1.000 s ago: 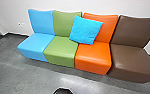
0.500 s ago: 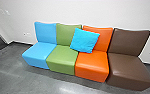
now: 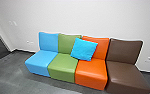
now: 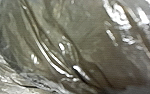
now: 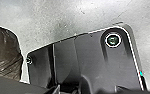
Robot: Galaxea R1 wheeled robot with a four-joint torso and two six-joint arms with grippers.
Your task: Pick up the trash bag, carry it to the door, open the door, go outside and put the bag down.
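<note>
Telling how open either gripper is, or what it holds, isn't possible — the brown trash bag (image 5: 6,53) is near the robot's dark plate (image 5: 91,58), gray floor (image 5: 53,20) beyond that plate, and four seats (image 3: 62,62) with a blue cushion (image 3: 84,49) ahead of it.

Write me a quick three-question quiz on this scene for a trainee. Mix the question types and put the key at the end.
1. True or false: the cushion leans across where the green seat and the orange seat meet.
2. Which colour of seat is right beside the brown seat? a) green b) light blue c) orange
3. Fill the gap with "smooth" or "wrinkled": the surface of the trash bag looks shiny and ____.

Key: 1. true; 2. c; 3. wrinkled
</note>
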